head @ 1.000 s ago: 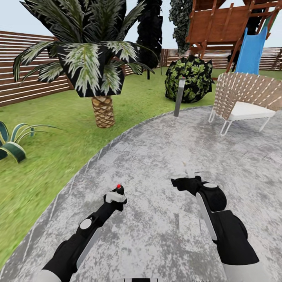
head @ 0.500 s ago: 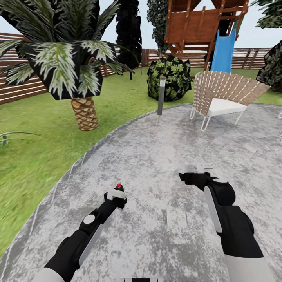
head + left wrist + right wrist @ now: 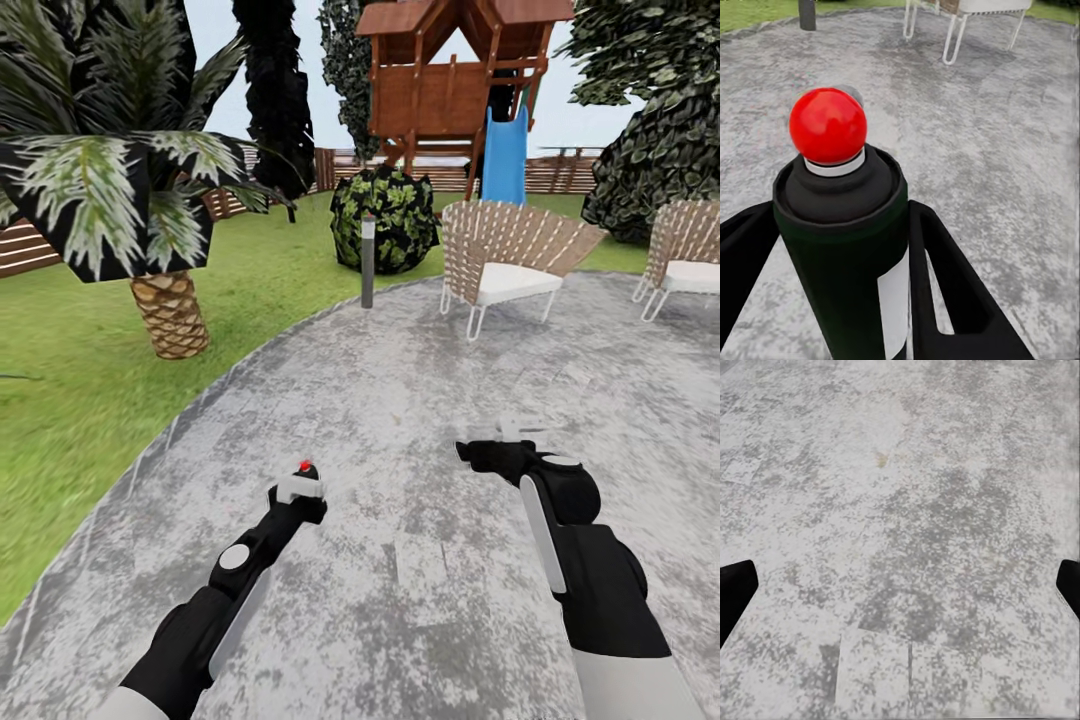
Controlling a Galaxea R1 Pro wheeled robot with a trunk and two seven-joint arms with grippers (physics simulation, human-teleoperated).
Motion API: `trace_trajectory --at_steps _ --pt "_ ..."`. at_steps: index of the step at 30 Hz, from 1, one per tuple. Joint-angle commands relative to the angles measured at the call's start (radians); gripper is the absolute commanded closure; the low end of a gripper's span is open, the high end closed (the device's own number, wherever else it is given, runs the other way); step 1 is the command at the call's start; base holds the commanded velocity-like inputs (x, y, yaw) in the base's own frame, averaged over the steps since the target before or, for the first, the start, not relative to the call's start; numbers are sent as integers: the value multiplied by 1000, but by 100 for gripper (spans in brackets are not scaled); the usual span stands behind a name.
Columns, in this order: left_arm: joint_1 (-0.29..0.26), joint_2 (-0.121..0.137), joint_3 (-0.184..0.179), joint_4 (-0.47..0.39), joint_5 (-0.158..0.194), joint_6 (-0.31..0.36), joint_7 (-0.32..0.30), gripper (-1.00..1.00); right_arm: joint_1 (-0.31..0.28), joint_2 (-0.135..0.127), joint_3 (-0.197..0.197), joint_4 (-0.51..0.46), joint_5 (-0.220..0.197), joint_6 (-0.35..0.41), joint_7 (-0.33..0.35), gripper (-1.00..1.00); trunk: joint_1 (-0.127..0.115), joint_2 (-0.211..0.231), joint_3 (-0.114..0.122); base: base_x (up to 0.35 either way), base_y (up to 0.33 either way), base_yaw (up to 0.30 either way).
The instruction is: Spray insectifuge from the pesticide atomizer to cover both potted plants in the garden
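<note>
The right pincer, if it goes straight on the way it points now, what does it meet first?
Probably the mottled grey gravel patio. The right pincer is open and empty, and its wrist view looks down on bare ground ahead, with nothing standing in between; how far away is unclear.

In the left wrist view, the spray bottle (image 3: 844,225) runs off the picture's edge, so its base is cut away, and both fingers (image 3: 945,292) of the left claw (image 3: 840,285) are cropped there too. In the right wrist view, just two dark fingertips (image 3: 735,589) poke in at the edges. The second chair (image 3: 685,250) is cut by the head view's right edge.
</note>
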Motion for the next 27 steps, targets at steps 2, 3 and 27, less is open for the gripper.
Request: trace_trajectory --at_steps 2,3,27 --pt "0 -2 1 2 12 6 -6 100 0 2 1 -1 1 5 0 -100 -1 0 5 0 0 -258" --pt "0 -2 1 3 12 6 -6 100 0 2 1 -1 1 5 0 -100 -2 0 8 0 0 -258" --pt "0 -17 1 23 13 45 -8 100 -1 4 1 -1 1 2 0 -100 -12 6 79 0 0 -257"
